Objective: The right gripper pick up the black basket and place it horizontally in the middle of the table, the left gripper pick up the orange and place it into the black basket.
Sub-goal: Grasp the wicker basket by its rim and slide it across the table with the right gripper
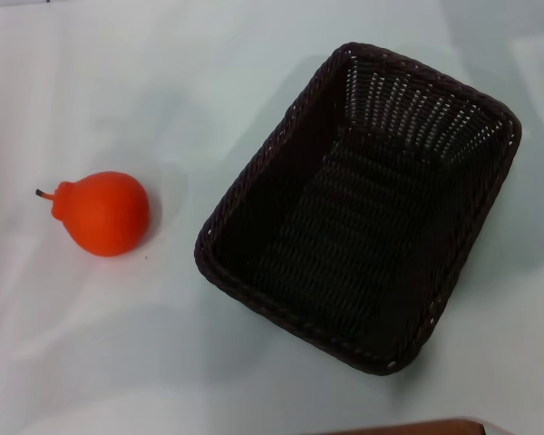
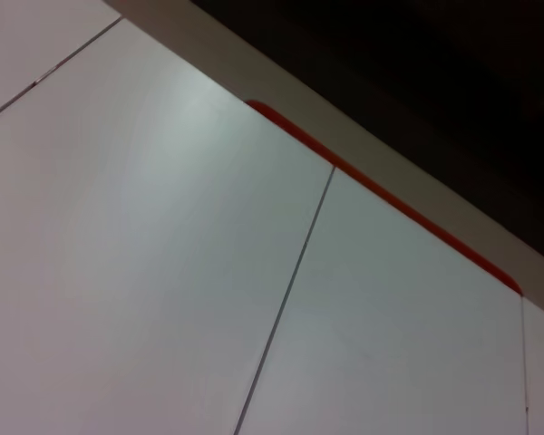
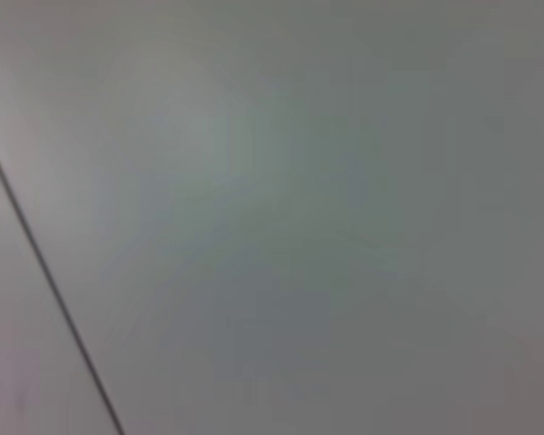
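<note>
On the surface, nothing picked up yet

Across the white surface (image 1: 118,353) the black basket (image 1: 358,204) sits empty toward the right, skewed at an angle rather than horizontal, so squaring it up in the middle appears undone. Well apart to its left lies the pear (image 1: 104,213), outside the basket. Neither the right gripper nor the left gripper shows in any view, so their openings cannot be told
</note>
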{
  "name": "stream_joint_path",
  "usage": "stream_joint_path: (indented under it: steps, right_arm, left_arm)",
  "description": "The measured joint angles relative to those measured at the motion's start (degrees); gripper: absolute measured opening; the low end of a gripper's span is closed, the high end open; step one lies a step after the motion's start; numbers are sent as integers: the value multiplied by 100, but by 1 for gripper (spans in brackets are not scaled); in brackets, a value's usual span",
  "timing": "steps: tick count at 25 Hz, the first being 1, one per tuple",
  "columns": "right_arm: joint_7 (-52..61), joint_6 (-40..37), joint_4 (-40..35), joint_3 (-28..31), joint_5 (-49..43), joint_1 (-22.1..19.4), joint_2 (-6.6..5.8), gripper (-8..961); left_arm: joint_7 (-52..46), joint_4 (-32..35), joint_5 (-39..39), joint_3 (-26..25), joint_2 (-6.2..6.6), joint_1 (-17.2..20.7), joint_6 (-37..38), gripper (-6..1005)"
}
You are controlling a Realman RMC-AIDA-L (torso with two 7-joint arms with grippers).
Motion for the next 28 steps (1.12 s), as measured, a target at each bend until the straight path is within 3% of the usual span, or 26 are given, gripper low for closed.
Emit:
stream_joint_path:
  steps: [10,28]
  right_arm:
    - [-43,-40,-26,24,-2,195,-2,715]
    - [-4,-63,0,-17,-7,70,-4,713]
  left_arm:
    - [4,32,16,36,2,90,3,787]
    - [-128,12,11,342,-5,223,-19,788]
